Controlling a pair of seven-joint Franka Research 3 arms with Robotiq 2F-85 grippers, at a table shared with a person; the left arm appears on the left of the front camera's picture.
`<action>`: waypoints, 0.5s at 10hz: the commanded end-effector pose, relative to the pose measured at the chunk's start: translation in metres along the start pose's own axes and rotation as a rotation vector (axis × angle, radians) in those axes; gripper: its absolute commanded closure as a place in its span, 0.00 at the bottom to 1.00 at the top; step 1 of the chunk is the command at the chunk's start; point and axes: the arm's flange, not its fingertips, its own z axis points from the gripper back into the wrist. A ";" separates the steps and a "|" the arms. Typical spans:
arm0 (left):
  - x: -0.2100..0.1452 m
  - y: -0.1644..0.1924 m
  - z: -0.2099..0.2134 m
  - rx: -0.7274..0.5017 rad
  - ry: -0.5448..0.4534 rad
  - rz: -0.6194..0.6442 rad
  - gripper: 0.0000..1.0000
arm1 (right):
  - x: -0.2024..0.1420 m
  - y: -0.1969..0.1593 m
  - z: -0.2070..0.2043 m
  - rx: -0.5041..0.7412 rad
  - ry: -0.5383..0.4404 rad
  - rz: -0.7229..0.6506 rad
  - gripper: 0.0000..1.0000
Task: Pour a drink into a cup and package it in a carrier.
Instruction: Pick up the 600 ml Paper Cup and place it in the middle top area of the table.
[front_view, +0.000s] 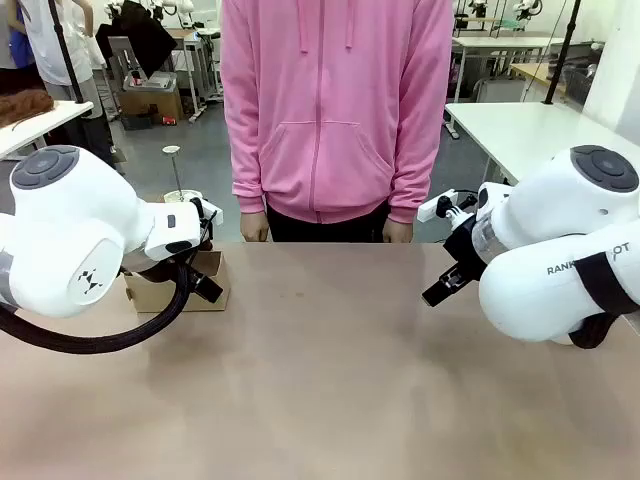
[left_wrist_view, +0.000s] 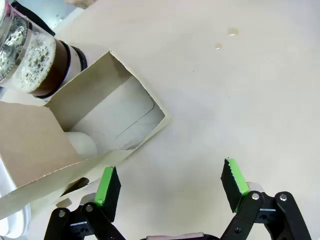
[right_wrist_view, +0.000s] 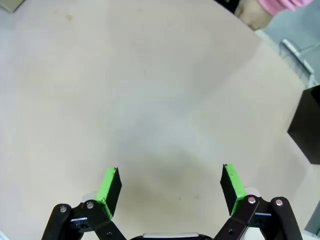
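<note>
Left end effector (left_wrist_view: 170, 187) released, empty, just beside cardboard carrier (left_wrist_view: 30, 145); jug of dark drink (left_wrist_view: 55, 70) beyond carrier. Right end effector (right_wrist_view: 170, 186) released, well apart, over counter (right_wrist_view: 150, 75).

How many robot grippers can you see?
2. The left gripper hangs open over the table, just beside the cardboard carrier. The right gripper hangs open over a bare part of it, with nothing between its pads.
</note>
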 end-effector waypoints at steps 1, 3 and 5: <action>0.000 0.000 0.000 0.000 0.000 0.000 0.00 | 0.000 0.000 0.000 0.000 0.000 0.000 0.00; 0.000 0.000 0.000 0.000 0.000 0.000 0.00 | 0.000 0.000 0.000 0.000 0.000 0.000 0.00; 0.000 0.000 0.000 0.000 0.000 0.000 0.00 | 0.000 0.000 0.000 0.000 0.000 0.000 0.00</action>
